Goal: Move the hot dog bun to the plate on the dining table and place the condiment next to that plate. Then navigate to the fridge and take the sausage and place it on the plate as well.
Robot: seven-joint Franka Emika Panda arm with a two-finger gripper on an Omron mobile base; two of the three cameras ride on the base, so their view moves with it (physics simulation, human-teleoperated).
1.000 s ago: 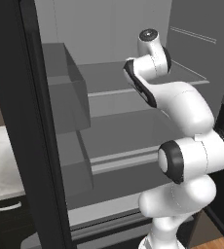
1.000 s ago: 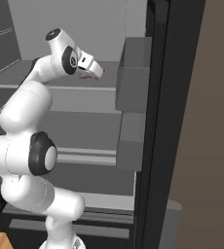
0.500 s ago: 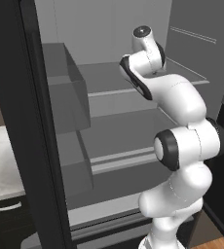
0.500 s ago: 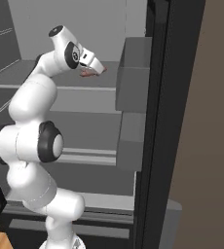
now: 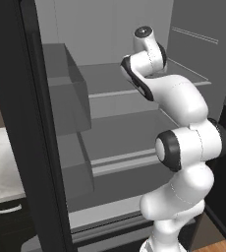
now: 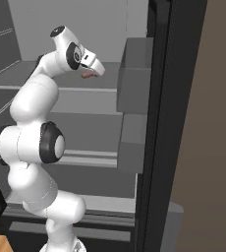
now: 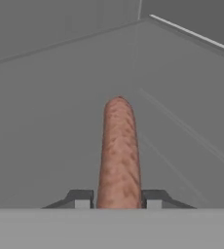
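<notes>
I am reaching into the open black fridge [image 6: 160, 123], with my hand over its upper grey shelf [image 5: 110, 81]. The slim reddish-pink sausage [image 7: 118, 146] runs straight away from the hand, and my gripper [image 7: 118, 198] is shut on its near end, one dark fingertip [image 7: 81, 198] on each side. In the right base view the sausage [image 6: 89, 74] shows just below the white hand. The hot dog bun, the plate, the dining table and the condiment are out of view.
Grey door bins [image 6: 134, 74] hang close to the left of the hand, and the fridge's black frame [image 5: 31, 128] stands to the left. A lower shelf [image 5: 120, 142] lies beneath. A marble counter [image 5: 2, 167] with black cabinets sits outside, at the left.
The jaws have closed onto the sausage on the upper shelf. The arm's upper links have shifted slightly; the hand stays over the same spot.
</notes>
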